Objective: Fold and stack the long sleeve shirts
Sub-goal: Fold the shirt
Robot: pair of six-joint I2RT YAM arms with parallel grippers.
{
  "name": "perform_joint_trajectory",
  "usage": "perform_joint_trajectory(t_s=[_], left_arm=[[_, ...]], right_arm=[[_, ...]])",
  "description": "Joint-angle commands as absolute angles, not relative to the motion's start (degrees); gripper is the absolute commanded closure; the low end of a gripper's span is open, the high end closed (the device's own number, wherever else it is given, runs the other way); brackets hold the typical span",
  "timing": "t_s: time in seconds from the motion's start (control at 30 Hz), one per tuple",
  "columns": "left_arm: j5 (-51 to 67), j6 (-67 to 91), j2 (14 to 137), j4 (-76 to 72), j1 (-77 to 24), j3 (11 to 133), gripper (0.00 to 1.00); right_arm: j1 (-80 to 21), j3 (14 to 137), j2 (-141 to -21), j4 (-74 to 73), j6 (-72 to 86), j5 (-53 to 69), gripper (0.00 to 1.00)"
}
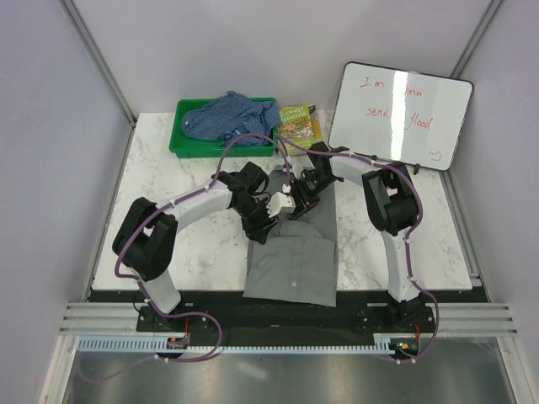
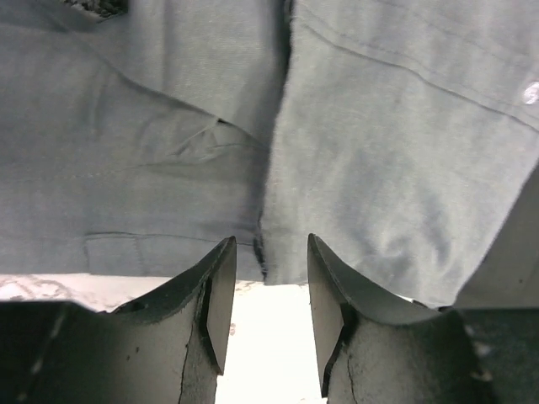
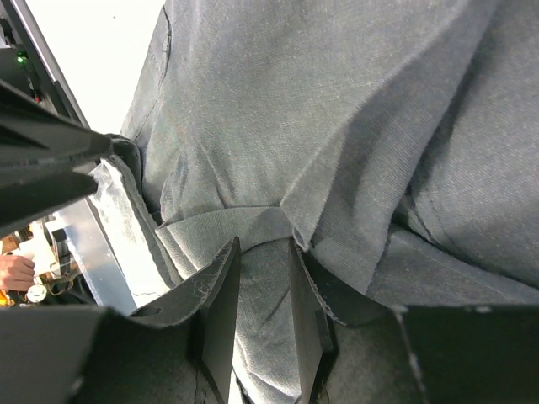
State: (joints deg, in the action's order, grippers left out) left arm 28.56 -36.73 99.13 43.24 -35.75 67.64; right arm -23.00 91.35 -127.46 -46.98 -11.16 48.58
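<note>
Right gripper (image 3: 264, 252) is part open at a grey shirt (image 1: 290, 269) fold, probably to turn it; left gripper (image 2: 269, 244) gapes empty alongside; blue shirt (image 1: 232, 118) waits in tray (image 1: 178, 143) at far edge of table (image 1: 210, 269).

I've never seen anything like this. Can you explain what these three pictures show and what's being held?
This is a robot: a left arm and a right arm bolted to a marble table. The wide picture looks down from above; the other two come from cameras on the wrists, so the dark prongs are fingers. A grey shirt lies in the middle; a blue shirt sits in a green tray, beside a booklet, with a whiteboard further along. The right gripper is part open at a fold of the grey shirt, not yet holding it; the left gripper is open, holding nothing.
</note>
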Motion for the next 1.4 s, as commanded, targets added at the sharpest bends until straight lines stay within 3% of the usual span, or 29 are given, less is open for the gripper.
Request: perform_joint_trajectory(t_s=[0.0,0.3,0.4,0.53,0.57,1.2,1.37], left_arm=[[34.18,-38.59,96.59,44.91,-35.95,67.94,0.53],[32.96,-38.06,101.60,44.56,-35.95,69.26,0.54],[33.40,-37.97,101.95,44.65,-35.95,69.70,0.64],[33.75,-38.41,100.20,45.61,-35.86,70.31,0.96],[33.75,-38.41,99.76,45.79,-35.77,70.75,0.98],[34.72,-35.51,103.89,41.84,-31.02,73.92,0.97],[32.44,-32.44,105.55,40.17,-30.33,72.78,0.94]], right_arm=[[-23.99,93.86,-126.83,-46.84,-11.95,47.81,0.63],[-24.08,95.10,-126.39,-46.85,-11.69,47.02,0.63],[-24.17,95.27,-126.12,-46.93,-11.60,46.85,0.64],[-24.17,94.66,-126.65,-47.20,-12.21,46.23,0.64],[-24.17,94.48,-126.74,-47.11,-12.39,46.14,0.64],[-24.17,96.24,-127.97,-47.37,-12.66,46.15,0.64],[-23.65,98.78,-126.74,-48.69,-12.39,44.83,0.60]])
